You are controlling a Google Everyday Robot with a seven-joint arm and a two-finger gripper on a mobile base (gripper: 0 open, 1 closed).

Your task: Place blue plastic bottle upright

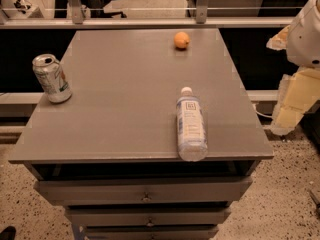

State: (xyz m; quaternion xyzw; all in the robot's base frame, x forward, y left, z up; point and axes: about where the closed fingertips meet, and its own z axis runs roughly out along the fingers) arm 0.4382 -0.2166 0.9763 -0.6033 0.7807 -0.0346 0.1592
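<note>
The blue plastic bottle [190, 128] lies on its side on the grey table top [120, 94], near the front right edge. Its white cap points to the far side and its base reaches the front edge. It is clear with a pale blue tint and a white-blue label. My gripper [292, 101] hangs at the right edge of the view, off the table and to the right of the bottle, with the white arm body [307, 31] above it. It holds nothing that I can see.
A dented silver soda can [51, 78] stands at the table's left edge. An orange [181, 40] sits near the far edge. The table is a drawer cabinet [145, 196] on a speckled floor. A railing [150, 21] runs behind.
</note>
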